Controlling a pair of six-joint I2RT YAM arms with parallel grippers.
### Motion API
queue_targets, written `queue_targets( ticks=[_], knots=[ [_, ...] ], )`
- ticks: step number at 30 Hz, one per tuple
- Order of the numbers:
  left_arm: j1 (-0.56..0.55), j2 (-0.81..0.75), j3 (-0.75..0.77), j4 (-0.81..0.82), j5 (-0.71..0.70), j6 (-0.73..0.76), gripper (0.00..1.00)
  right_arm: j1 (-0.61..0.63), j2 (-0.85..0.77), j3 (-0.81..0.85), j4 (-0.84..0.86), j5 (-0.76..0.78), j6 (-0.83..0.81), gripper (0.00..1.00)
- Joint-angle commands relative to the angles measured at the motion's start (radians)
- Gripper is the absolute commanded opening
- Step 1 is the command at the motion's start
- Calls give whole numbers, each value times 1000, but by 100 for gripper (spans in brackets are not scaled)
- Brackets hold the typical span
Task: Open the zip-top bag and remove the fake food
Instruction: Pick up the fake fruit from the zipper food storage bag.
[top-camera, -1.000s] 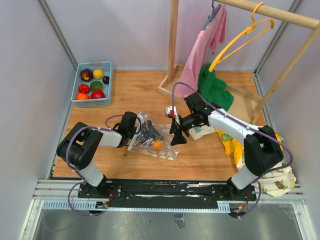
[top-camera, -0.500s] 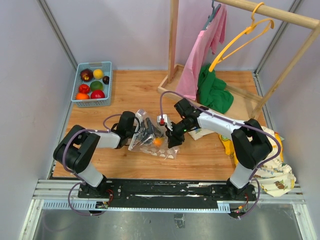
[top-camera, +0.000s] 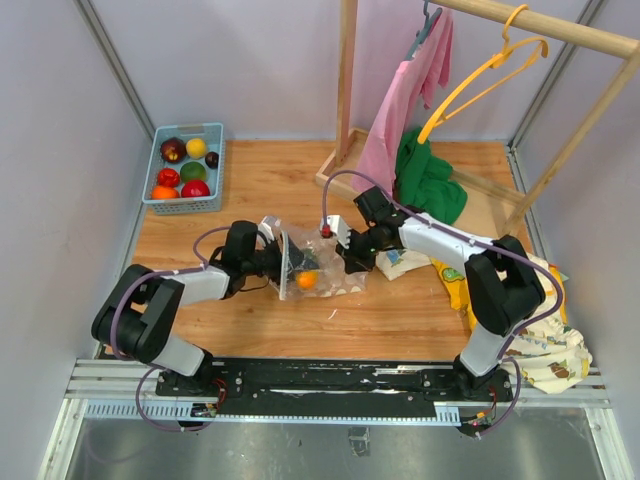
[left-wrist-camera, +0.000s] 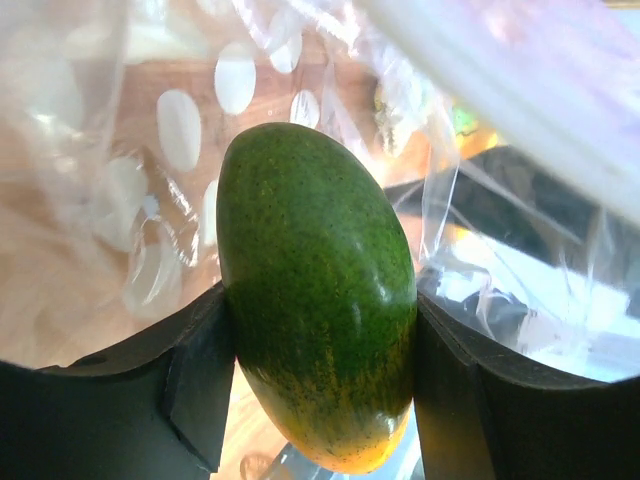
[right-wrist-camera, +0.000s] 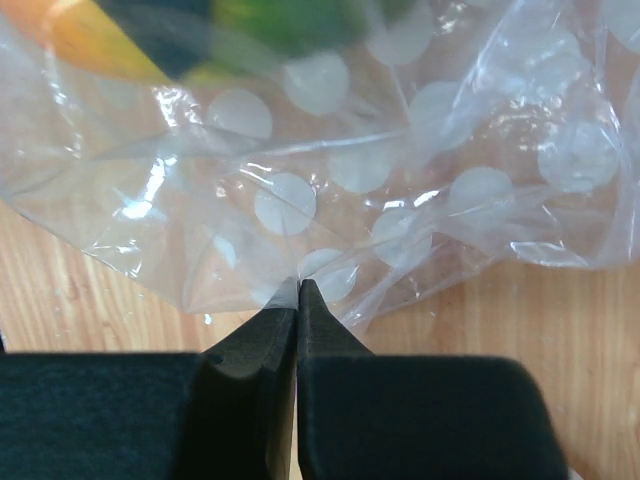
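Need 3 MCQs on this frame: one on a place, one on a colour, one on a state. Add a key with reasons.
1. Where does the blue basket stand?
A. at the far left corner of the table
B. under the clothes rack
C. between the arm bases

2. What colour is the fake fruit in the left claw?
A. dark purple
B. green, yellowing at one end
C. red

3. How is the right claw?
A. wide open above the table
B. shut on a hanger
C. shut on the zip-top bag

Key:
1 A: the top view shows it at the table's far left.
2 B: the left wrist view shows green skin filling the claw.
3 C: the right wrist view shows it closed tight, with clear plastic caught at its tip.
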Motion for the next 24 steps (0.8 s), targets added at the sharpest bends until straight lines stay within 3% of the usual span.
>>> queue_targets(
  ticks=[1,19,24],
  knots=[
    [34,-54,-19,-31,25,30,7,-45,-25,12,16,70,9,1],
    [196,-234,-19,-217,17,126,7,-118,-40,-5,17,99,-27,1],
    [256,-295,25,-353,-27,214,5,-126,-46,-2,17,86,-20,16]
  ],
)
